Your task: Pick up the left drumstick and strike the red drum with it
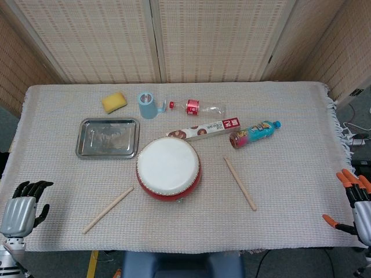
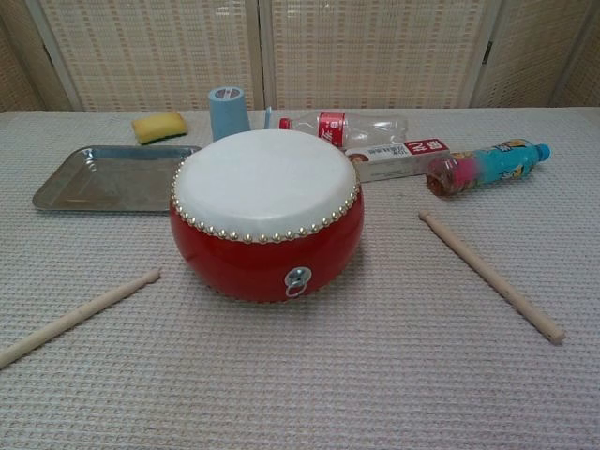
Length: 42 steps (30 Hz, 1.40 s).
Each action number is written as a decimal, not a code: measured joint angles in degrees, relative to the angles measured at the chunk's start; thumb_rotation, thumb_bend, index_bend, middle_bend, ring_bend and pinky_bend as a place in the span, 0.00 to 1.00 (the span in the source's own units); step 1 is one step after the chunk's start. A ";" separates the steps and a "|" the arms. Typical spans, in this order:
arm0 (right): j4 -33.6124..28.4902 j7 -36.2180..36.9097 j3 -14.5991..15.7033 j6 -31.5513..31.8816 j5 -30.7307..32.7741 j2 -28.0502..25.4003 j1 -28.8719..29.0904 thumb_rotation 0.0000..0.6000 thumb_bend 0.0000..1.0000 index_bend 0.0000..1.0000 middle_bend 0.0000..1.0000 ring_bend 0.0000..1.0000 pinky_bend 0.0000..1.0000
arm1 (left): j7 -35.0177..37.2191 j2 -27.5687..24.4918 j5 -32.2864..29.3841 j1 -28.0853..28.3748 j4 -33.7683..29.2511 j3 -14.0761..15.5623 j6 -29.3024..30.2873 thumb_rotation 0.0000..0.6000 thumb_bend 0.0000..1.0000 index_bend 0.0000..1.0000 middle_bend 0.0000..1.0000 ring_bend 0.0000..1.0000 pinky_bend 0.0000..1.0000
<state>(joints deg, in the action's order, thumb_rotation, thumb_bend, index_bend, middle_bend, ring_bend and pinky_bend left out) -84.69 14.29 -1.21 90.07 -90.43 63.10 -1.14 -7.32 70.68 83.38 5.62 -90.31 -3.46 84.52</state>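
Head view: nothing grasped yet. Left hand at the near-left table edge, fingers loosely curled, empty; right hand at the near-right edge, fingers spread, empty. Left drumstick lies flat, near-left of the red drum. Next: the left hand reaches right, then grips it. Clear bottle has a red label, unreadable.
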 measured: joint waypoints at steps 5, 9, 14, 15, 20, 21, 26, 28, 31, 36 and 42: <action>0.02 -0.25 -0.06 -0.93 0.16 0.10 0.59 1.00 0.00 0.00 0.00 0.00 0.00 | -0.41 0.74 0.00 0.17 0.24 -0.15 0.15 1.00 0.35 0.26 0.23 0.22 0.14; -0.01 -0.30 -0.22 -0.42 0.14 -0.08 0.53 1.00 0.00 0.00 0.00 0.00 0.00 | 0.08 0.59 0.59 0.50 -0.07 -0.18 0.11 1.00 0.35 0.27 0.24 0.22 0.14; -0.12 -0.45 -0.54 0.93 -0.30 -0.34 0.31 1.00 0.00 0.00 0.00 0.00 0.00 | 1.01 0.38 2.05 2.05 -0.56 -0.23 -1.33 1.00 0.35 0.30 0.25 0.22 0.15; -0.19 -0.54 -0.55 1.02 -0.38 -0.42 0.30 1.00 0.00 0.00 0.00 0.00 0.00 | 1.22 0.41 2.67 2.55 -0.75 -0.16 -1.84 1.00 0.35 0.30 0.25 0.22 0.15; -0.29 -0.70 -0.51 1.32 -0.75 -0.36 0.31 1.00 0.00 0.00 0.00 0.00 0.00 | 1.04 1.48 6.01 4.32 -1.46 1.47 -4.42 1.00 0.35 0.31 0.26 0.22 0.15; -0.26 -0.66 -0.48 1.22 -0.72 -0.32 0.33 1.00 0.00 0.00 0.00 0.00 0.00 | 0.74 2.02 6.58 4.74 -1.62 2.10 -5.39 1.00 0.35 0.31 0.26 0.22 0.15; -0.21 -0.66 -0.37 0.82 -0.40 -0.28 0.37 1.00 0.00 0.00 0.00 0.00 0.00 | -0.45 5.10 6.93 5.74 -1.75 3.53 -7.78 1.00 0.35 0.31 0.26 0.22 0.15; -0.25 -0.66 -0.42 0.84 -0.22 -0.28 0.34 1.00 0.00 0.00 0.00 0.00 0.00 | -0.60 6.39 6.54 5.99 -1.24 3.81 -8.60 1.00 0.35 0.31 0.26 0.22 0.15; -0.30 -0.79 -0.43 0.53 -0.06 -0.21 0.41 1.00 0.00 0.00 0.00 0.00 0.00 | -0.91 7.97 5.98 6.39 0.20 4.20 -9.88 1.00 0.32 0.31 0.25 0.22 0.15; -0.51 -1.06 -0.41 0.26 0.03 -0.11 0.56 1.00 0.00 0.00 0.00 0.00 0.00 | -1.20 10.11 5.00 6.77 2.64 4.81 -11.40 1.00 0.31 0.29 0.25 0.22 0.15; -0.99 -1.58 -0.46 0.09 0.04 -0.25 0.71 1.00 0.00 0.00 0.00 0.00 0.00 | -0.91 11.61 5.08 6.67 3.95 5.96 -11.71 1.00 0.30 0.26 0.23 0.22 0.15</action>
<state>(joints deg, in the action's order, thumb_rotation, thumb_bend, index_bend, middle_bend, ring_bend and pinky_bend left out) -85.68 12.71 -1.66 90.16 -90.38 62.85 -0.43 -8.24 82.29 88.47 12.29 -86.36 2.50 72.81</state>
